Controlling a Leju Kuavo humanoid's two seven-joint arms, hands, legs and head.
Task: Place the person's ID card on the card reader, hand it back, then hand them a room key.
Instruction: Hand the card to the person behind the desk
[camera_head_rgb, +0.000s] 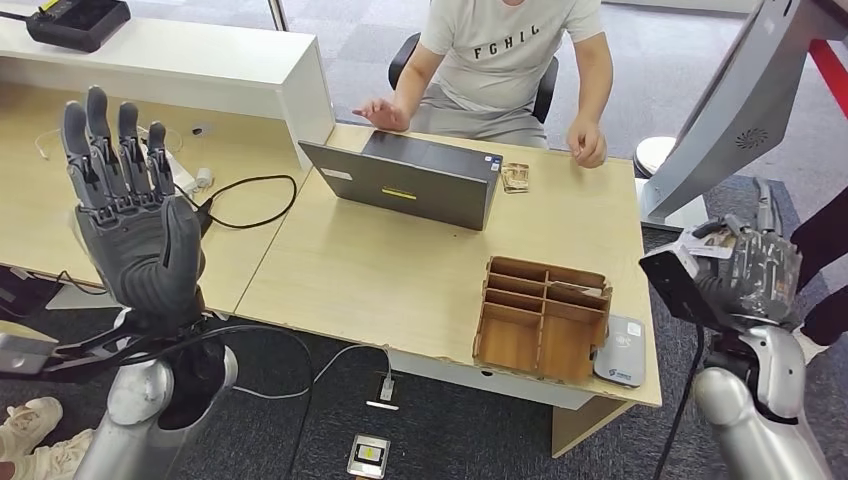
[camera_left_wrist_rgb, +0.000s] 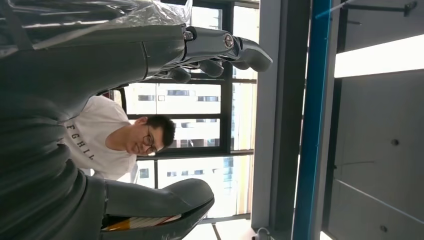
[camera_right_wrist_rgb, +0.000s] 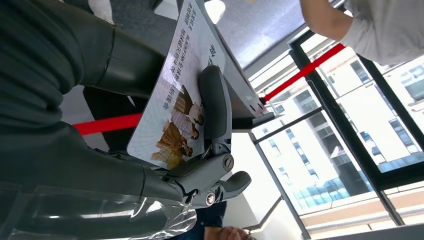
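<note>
My right hand (camera_head_rgb: 750, 270) is off the desk's right edge and holds a printed card (camera_head_rgb: 705, 243). In the right wrist view the card (camera_right_wrist_rgb: 175, 100), showing text and a picture of figures, is pinched between the thumb and a finger (camera_right_wrist_rgb: 214, 102). A grey-white card reader (camera_head_rgb: 620, 352) lies at the desk's front right corner. My left hand (camera_head_rgb: 135, 215) is raised at the left, fingers straight and apart, holding nothing; the left wrist view shows this hand (camera_left_wrist_rgb: 100, 65) too. A small brownish card (camera_head_rgb: 515, 177) lies beside the laptop. The person (camera_head_rgb: 510, 60) sits behind the desk with both hands on it.
A wooden compartment box (camera_head_rgb: 543, 318) stands next to the reader. An open grey laptop (camera_head_rgb: 405, 180) sits at the desk's far middle. Cables (camera_head_rgb: 250, 200) trail over the left desk. A tilted grey monitor stand (camera_head_rgb: 740, 110) rises at the right. A small device (camera_head_rgb: 369, 455) lies on the floor.
</note>
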